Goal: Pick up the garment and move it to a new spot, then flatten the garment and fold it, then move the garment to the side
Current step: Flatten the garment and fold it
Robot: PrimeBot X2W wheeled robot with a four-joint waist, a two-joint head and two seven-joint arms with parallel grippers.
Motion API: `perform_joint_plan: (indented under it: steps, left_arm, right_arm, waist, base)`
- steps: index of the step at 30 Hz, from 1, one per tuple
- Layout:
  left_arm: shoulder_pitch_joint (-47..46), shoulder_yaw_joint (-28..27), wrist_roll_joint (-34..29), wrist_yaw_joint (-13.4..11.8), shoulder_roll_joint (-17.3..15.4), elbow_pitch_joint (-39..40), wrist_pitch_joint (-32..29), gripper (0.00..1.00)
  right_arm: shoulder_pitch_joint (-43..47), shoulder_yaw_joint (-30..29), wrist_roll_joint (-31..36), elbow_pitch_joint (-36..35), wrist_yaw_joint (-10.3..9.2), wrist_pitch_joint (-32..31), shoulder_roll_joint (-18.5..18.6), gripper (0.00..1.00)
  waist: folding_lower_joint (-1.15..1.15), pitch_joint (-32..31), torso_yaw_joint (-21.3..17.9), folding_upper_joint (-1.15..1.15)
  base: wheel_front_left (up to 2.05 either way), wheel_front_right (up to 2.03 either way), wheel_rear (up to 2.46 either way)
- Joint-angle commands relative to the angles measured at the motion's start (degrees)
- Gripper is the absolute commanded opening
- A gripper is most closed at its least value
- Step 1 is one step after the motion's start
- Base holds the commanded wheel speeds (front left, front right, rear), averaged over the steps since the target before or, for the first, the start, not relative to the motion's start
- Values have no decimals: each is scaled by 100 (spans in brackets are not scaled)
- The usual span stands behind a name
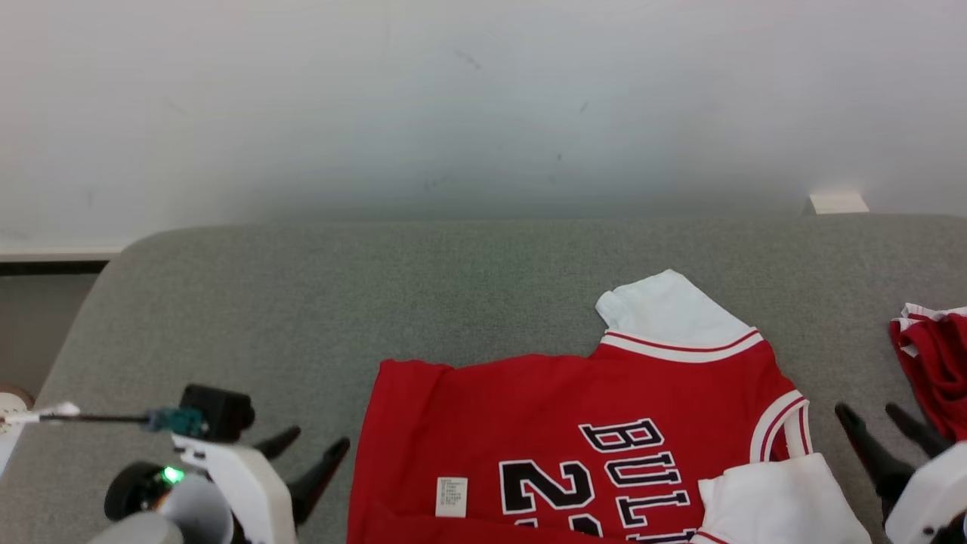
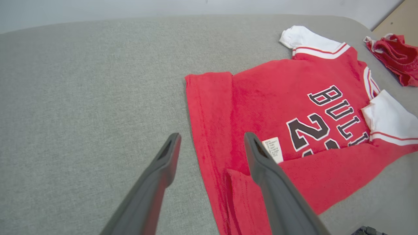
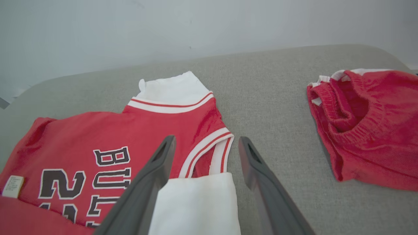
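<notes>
While the left pincer (image 1: 319, 442) holds its tapered dark fingers apart over the grey woven surface (image 1: 302, 302), the fleecy red jersey (image 1: 544, 408) with white sleeves lies between it and the equally spread right pincer (image 1: 869, 412), near crumpled red shorts (image 1: 937, 370).

We see long dark tapering fingers (image 2: 274, 189) on white housings (image 1: 242, 480) at the left tool (image 1: 319, 438) and right tool (image 1: 866, 409); a green light (image 1: 173, 474) glows on the left wrist.
</notes>
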State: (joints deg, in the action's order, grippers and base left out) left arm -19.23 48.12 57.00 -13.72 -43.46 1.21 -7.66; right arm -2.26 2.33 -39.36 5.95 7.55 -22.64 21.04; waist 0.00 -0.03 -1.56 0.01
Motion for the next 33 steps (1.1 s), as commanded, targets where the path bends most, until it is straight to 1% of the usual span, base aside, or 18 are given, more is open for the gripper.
perform_joint_plan:
  steps: [1, 4, 6, 7, 13, 16, 19, 24, 26, 33]
  left_arm:
    - [-428, -102, 45, 157, -17, -167, -222, 100]
    - [-1055, -151, 181, 470, 95, -491, -644, 100]
    - [-1516, -178, 303, 692, 209, -777, -954, 100]
    - [-1516, -178, 303, 692, 209, -777, -954, 100]
    - [-2778, -26, 462, 1331, 628, -1690, -1988, 100]
    - [-3281, 101, 518, 1582, 856, -2094, -2465, 100]
    - [-3655, 185, 654, 1733, 1090, -2446, -2904, 100]
    - [-4140, 332, 726, 1888, 1441, -2917, -3327, 100]
    - [-4283, 374, 736, 1932, 1520, -3048, -3514, 100]
    - [-4513, 488, 881, 2046, 1729, -3232, -3796, 100]
  right_arm:
    - [-533, 10, 160, 12, -15, -7, -55, 100]
    - [-1305, 96, 249, 183, -15, 72, -137, 100]
    - [-1847, 239, 296, 417, -15, 118, -149, 100]
    - [-1847, 239, 296, 417, -15, 118, -149, 100]
    - [-3340, 783, 324, 1426, -15, 223, -62, 100]
    - [-3996, 1117, 277, 2002, -15, 242, -2, 100]
    - [-4532, 1417, 159, 2563, -15, 202, -2, 100]
    - [-5237, 1869, -160, 3385, -14, 149, -19, 100]
    - [-5467, 2061, -247, 3617, -15, 138, -7, 100]
    - [-5852, 2683, -612, 4232, -15, 113, -8, 100]
  waist:
    - [0, 341, 12, -1]
    - [0, 713, 55, -1]
    - [0, 951, 91, -1]
    - [0, 951, 91, -1]
    - [0, 1564, 220, -1]
    - [0, 1815, 290, -1]
    - [0, 2046, 375, -1]
    - [0, 2367, 488, -1]
    - [0, 2436, 518, -1]
    - [0, 2586, 628, -1]
  base:
    - [0, 0, 0]
    - [0, 0, 0]
    - [0, 0, 0]
    - [0, 0, 0]
    - [0, 0, 0]
    - [0, 0, 0]
    - [0, 0, 0]
    - [0, 0, 0]
    - [0, 0, 0]
    - [0, 0, 0]
